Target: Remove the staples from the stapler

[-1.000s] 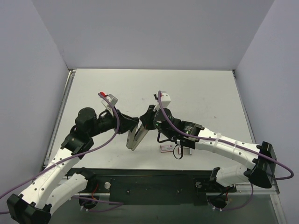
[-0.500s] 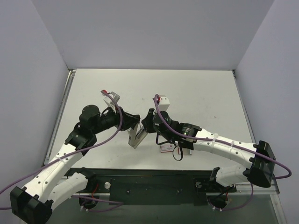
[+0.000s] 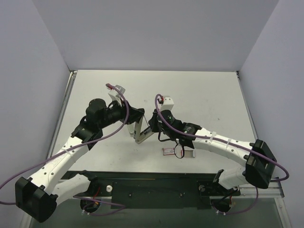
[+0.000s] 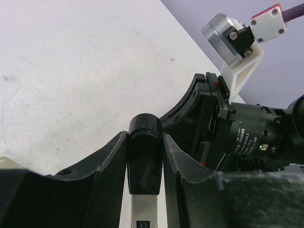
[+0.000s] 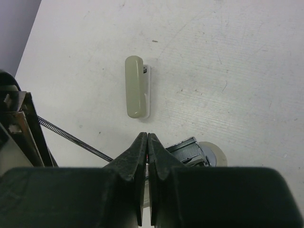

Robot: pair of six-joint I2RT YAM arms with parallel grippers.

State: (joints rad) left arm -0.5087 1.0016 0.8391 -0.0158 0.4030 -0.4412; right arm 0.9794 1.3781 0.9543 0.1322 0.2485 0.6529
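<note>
From above, my left gripper (image 3: 134, 118) clamps the stapler (image 3: 140, 133), which is splayed open in a V between my two arms over the table (image 3: 204, 95). My right gripper (image 3: 153, 124) holds its lower arm, and a red-pink box (image 3: 168, 151) lies nearby. At my left wrist, both fingers (image 4: 111, 164) squeeze the stapler's black end. At my right wrist, my fingertips are pressed tight together, holding the end of the stapler's lower arm. A thin spring (image 5: 71, 137) stretches away to the left, and a pale green piece (image 5: 134, 92) lies beyond.
</note>
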